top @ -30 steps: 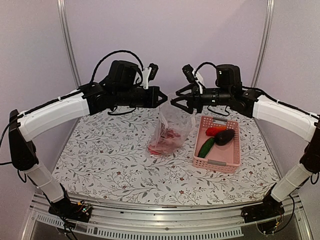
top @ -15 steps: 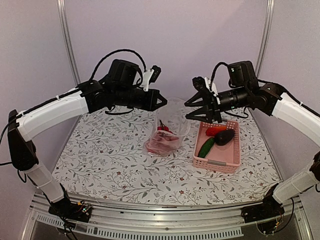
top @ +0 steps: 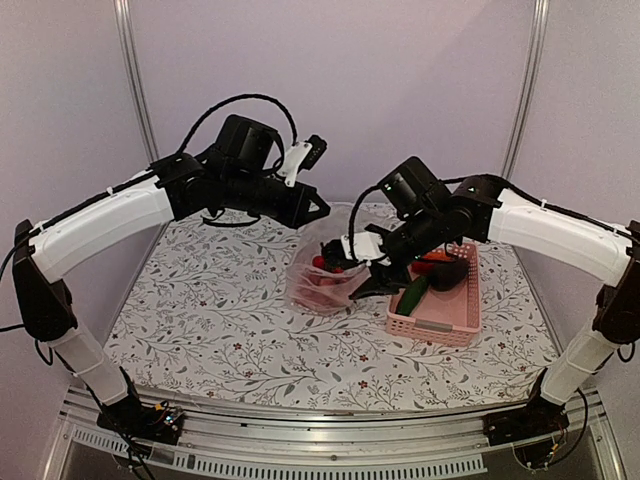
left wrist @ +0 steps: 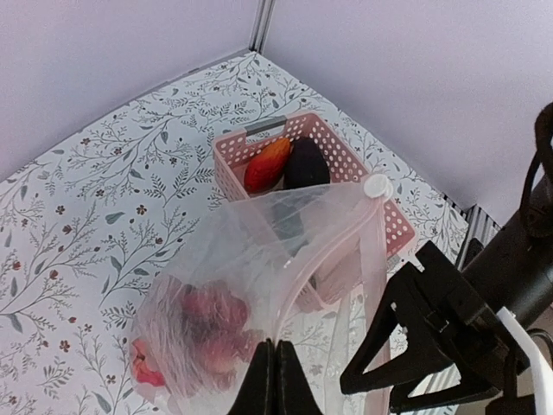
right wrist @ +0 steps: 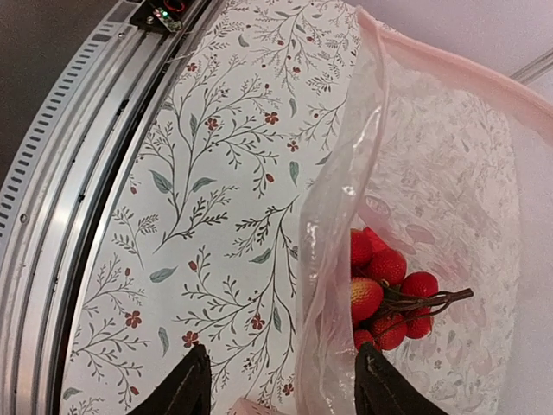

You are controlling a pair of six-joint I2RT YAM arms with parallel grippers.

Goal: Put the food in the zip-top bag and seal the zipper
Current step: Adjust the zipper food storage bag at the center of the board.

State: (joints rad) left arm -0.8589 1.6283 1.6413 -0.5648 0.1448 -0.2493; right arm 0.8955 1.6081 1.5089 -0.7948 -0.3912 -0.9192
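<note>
The clear zip-top bag (top: 322, 280) hangs from its mouth edge, its bottom on the table. My left gripper (top: 321, 208) is shut on that edge (left wrist: 275, 380). A cluster of red-yellow fruits (right wrist: 389, 290) lies inside the bag (left wrist: 233, 294). My right gripper (top: 372, 280) is well above the table, at the bag's mouth edge on the pink basket's side. It stands open (right wrist: 281, 385), with that edge between its fingers, not pinched. In the basket lie a green cucumber (top: 411, 295), a dark eggplant (left wrist: 304, 162) and a red-orange pepper (left wrist: 268, 164). The zipper strip runs along the mouth (left wrist: 333, 233).
The pink basket (left wrist: 363, 177) stands right of the bag on the flower-patterned table (top: 220, 330). A metal rail (right wrist: 78, 173) runs along the table's near edge. Pale walls close the back and sides.
My right arm has swung down from beside the bag's mouth to a lower part of the mouth edge, still well above the table. The bag has sagged lower. My left gripper keeps its hold.
</note>
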